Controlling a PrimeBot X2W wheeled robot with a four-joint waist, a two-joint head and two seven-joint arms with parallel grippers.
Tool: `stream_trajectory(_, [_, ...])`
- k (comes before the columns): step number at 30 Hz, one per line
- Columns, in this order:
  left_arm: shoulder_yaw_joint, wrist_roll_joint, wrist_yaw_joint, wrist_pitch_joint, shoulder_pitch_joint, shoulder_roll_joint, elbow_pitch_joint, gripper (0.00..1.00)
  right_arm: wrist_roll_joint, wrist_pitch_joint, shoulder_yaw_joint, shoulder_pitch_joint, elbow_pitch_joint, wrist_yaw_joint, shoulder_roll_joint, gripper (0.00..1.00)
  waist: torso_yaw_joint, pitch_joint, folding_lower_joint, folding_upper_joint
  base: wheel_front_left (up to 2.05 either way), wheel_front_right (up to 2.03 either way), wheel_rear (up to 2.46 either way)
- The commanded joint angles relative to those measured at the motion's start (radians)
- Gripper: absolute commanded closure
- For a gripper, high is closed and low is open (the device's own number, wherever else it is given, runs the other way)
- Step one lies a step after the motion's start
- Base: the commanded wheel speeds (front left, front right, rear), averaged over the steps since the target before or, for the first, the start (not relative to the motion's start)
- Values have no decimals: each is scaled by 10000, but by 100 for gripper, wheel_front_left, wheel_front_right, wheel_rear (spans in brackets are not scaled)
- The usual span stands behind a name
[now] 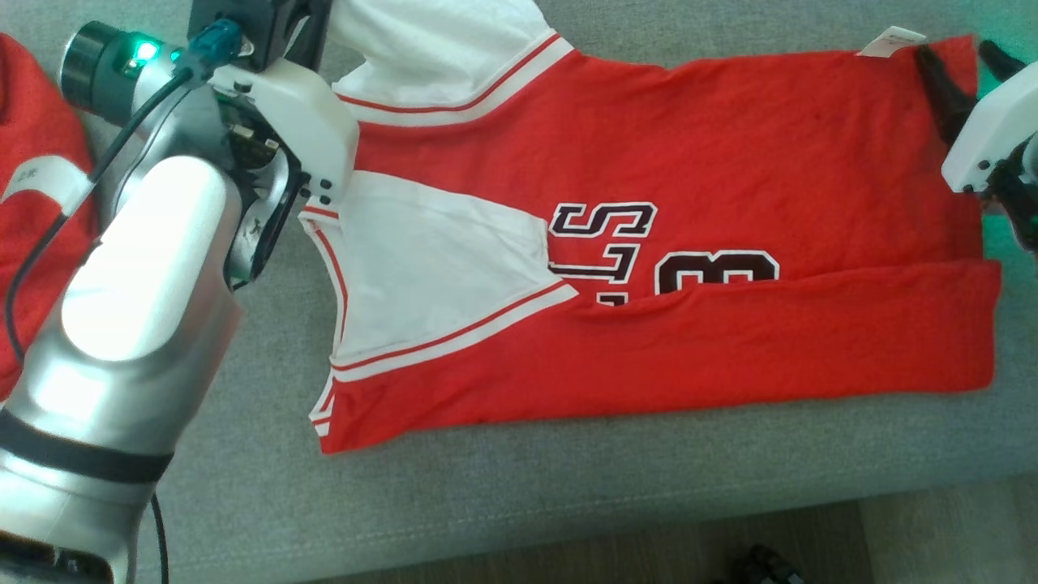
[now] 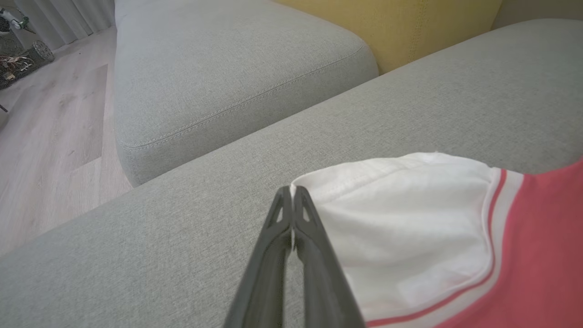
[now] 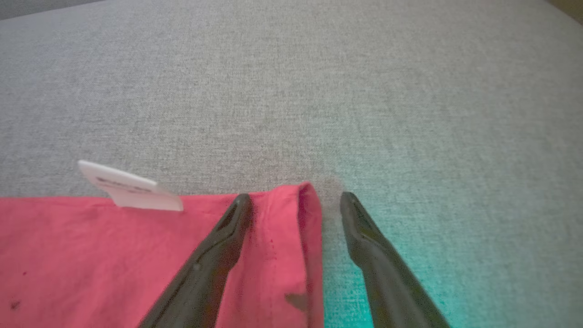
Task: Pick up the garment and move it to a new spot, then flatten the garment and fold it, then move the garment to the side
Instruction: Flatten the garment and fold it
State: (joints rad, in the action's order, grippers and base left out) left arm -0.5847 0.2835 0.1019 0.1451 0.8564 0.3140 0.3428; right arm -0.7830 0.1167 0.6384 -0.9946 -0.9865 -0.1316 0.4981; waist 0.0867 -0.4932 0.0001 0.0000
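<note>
A red jersey (image 1: 689, 162) with white sleeves lies spread sideways on a grey sofa (image 1: 486, 487), its neck end toward the robot's left and its hem toward the right. The long edge nearest the robot is folded up over the front, covering the lower part of the dark, white-outlined letters and number. One white sleeve lies flat across the chest. The far sleeve (image 2: 410, 218) rises toward the left gripper (image 2: 291, 196), whose two dark fingers are pressed together on the sleeve's edge, with a sliver of white cloth showing between them. In the head view the silver left arm covers the lower left, and its wrist hides those fingers. The right gripper (image 3: 295, 199) is at the far hem corner with its fingers spread wide. One finger is over the red cloth and the other over bare sofa, with the rolled hem edge between them; whether the tips touch the fabric cannot be told. A white tag (image 3: 130, 187) sticks out from the far long edge just beside that gripper. A second red garment (image 1: 32, 162) lies at the left edge of the head view. The left wrist view also shows a yellow cushion (image 2: 387, 27) and pale wood floor (image 2: 45, 136).
</note>
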Motion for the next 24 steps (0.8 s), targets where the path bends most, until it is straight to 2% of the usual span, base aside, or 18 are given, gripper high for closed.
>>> stream_trajectory(1, [330, 54, 118, 102, 170, 424, -478, 100, -208, 111, 142, 16, 33, 9, 256, 36, -3, -16, -1, 0, 0, 0, 0])
stream_trajectory(2, [339, 51, 160, 158, 145, 464, -560, 100, -311, 146, 209, 12, -26, 9, 263, 91, -1, -15, -1, 0, 0, 0, 0])
stream_trajectory(3, [345, 49, 199, 208, 121, 500, -632, 100, -370, 124, 291, -4, -65, 9, 281, 100, 6, -9, -1, 0, 0, 0, 0])
stream_trajectory(12, [586, 191, 507, 250, 41, 681, -779, 100, -500, -1147, 897, -376, -287, 9, 389, 100, 180, 23, -1, 0, 0, 0, 0])
stream_trajectory(24, [1035, 231, 1013, -959, 1242, 96, 660, 100, -209, -3273, 1050, -1671, -1430, 9, 257, 100, 153, -96, -1, 0, 0, 0, 0])
